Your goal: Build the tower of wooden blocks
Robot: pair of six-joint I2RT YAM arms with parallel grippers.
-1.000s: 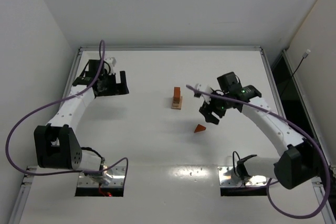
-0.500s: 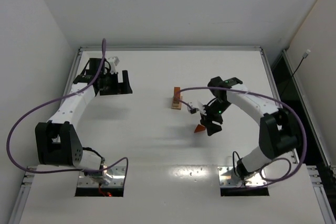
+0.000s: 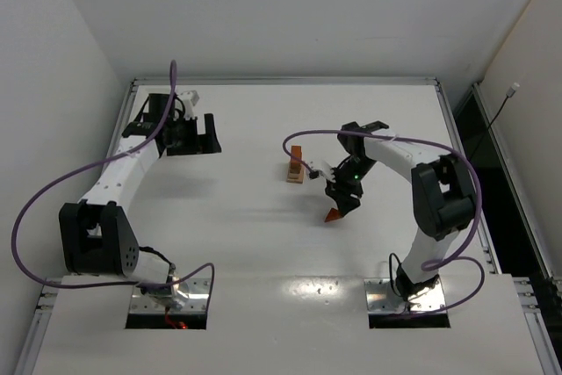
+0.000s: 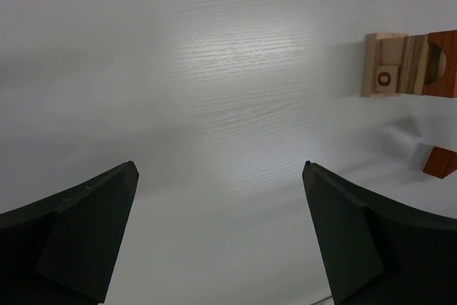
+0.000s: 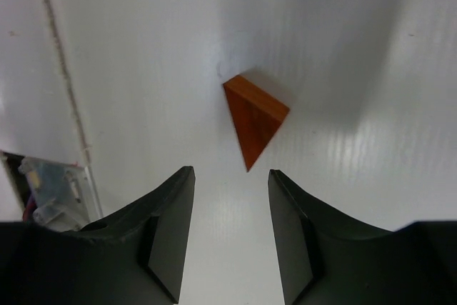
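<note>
Wedge (image 5: pixel 255 118), ungrasped just beyond parted, empty right gripper (image 5: pixel 230 173); left gripper (image 4: pixel 221 169) spread wide, empty; wood block tower (image 4: pixel 403 63) cropped by left-wrist view's edge.

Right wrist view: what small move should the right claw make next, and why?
Probably ease the right claw down until its fingers straddle the red wedge, then close. The wedge lies loose on the table, just beyond them, with nothing between the open jaws. The tower stands apart from it.
</note>
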